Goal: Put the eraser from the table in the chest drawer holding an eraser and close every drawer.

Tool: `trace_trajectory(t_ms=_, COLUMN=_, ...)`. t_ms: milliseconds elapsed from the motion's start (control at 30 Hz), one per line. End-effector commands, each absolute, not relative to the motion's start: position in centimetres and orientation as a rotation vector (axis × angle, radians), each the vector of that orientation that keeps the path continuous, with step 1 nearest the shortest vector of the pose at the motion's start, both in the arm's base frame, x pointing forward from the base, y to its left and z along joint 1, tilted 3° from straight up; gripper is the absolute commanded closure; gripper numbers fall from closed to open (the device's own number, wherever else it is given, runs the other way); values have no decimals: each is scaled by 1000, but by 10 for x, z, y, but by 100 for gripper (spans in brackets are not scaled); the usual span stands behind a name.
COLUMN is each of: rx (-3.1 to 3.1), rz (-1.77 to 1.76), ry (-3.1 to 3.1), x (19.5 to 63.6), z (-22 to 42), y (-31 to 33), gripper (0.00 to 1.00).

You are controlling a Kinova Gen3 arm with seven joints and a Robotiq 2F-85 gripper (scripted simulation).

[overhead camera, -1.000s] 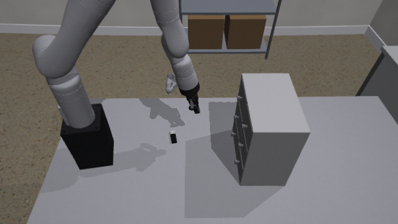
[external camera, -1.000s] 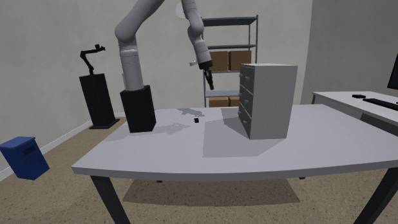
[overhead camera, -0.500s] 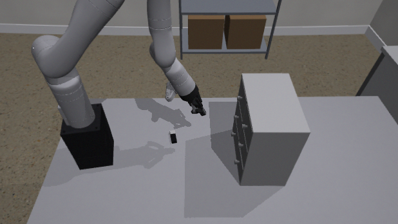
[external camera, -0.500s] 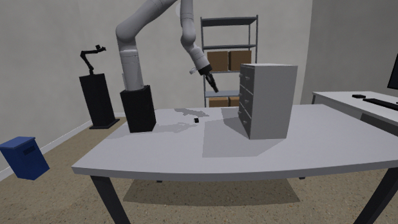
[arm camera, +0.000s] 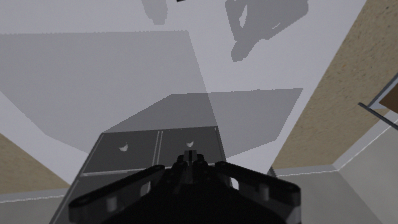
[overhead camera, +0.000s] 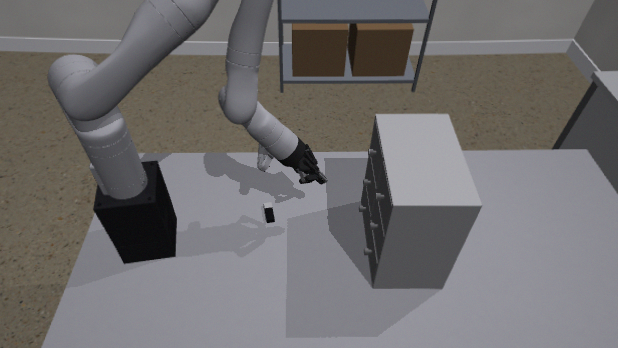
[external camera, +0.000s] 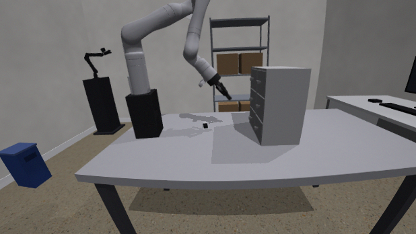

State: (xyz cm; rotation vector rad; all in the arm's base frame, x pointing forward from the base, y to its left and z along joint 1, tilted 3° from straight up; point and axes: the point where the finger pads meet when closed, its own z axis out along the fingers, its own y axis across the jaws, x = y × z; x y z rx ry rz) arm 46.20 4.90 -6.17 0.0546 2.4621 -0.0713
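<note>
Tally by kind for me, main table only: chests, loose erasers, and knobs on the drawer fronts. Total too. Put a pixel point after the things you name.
Small chest [overhead camera: 425, 160] [external camera: 286, 107] [arm camera: 137, 160]: 1
Eraser [overhead camera: 269, 214] [external camera: 205, 126] [arm camera: 181, 0] lying on the table: 1
Drawer knobs [overhead camera: 374, 225] [external camera: 258, 105] [arm camera: 123, 147]: 6
Total: 8
</note>
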Motion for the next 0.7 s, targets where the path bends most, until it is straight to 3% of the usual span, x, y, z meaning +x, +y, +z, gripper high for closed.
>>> trace_trajectory(t_ms=0, rx=37, rz=-91, ry=2457, x=454, z=-80, y=45, gripper=100)
trace_trajectory(t_ms=667, rx=28, rz=-91, ry=2278, x=471, z=-101, y=43, gripper=100)
